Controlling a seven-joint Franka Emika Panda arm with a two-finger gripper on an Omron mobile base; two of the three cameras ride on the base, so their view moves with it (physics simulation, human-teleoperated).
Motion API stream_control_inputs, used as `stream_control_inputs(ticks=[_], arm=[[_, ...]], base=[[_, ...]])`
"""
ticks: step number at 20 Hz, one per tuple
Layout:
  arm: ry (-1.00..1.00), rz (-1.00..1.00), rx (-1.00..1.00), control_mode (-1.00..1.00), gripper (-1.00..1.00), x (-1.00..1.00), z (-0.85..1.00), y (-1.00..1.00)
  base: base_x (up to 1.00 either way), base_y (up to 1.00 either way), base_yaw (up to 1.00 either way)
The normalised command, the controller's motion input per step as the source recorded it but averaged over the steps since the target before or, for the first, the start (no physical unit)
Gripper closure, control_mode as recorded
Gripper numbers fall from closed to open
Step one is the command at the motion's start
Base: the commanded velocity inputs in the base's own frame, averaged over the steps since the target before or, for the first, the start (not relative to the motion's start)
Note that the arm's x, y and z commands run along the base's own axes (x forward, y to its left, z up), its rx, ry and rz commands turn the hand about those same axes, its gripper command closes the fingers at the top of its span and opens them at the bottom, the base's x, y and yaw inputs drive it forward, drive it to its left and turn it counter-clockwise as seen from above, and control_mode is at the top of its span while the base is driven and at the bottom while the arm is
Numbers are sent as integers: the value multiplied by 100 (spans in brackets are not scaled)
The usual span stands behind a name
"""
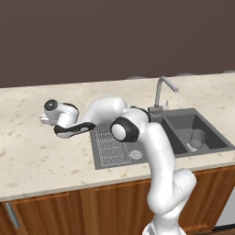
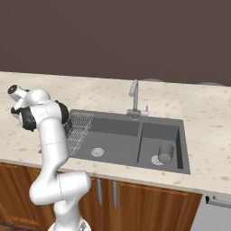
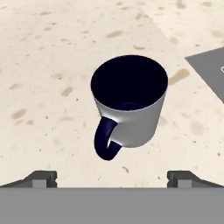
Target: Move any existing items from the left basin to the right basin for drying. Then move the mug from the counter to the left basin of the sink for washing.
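The mug (image 3: 131, 103), light grey with a dark navy inside, stands upright on the beige speckled counter (image 3: 48, 65), its handle turned toward the camera. My gripper (image 3: 112, 177) hovers just above and short of it, open, with one fingertip on either side and nothing between them. In the left base view the arm reaches left over the counter, and the gripper (image 1: 44, 120) hangs low there, left of the sink. A small grey handleless cup (image 1: 197, 137) (image 2: 166, 152) stands in the narrower right basin (image 2: 155, 133). The wider left basin (image 2: 113, 131) holds a wire rack (image 1: 110, 147).
A curved metal faucet (image 1: 160, 94) (image 2: 134, 97) rises behind the divider between the basins. A dark corner of the sink (image 3: 212, 70) lies to the mug's right. Brown cabinets (image 2: 135, 198) run under the counter. A dark wall stands behind.
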Motion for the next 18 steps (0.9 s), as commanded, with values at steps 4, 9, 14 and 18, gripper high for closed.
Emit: stream_control_inputs(ticks=[4,9,14,18], arm=[[0,-3,0,-100,-100,5,-4,0],[0,-3,0,-100,-100,9,0,0],[0,-3,0,-100,-100,10,0,2],[0,-2,0,-100,-100,11,-1,5]], base=[[0,0,0],[0,0,0],[0,0,0],[0,0,0]])
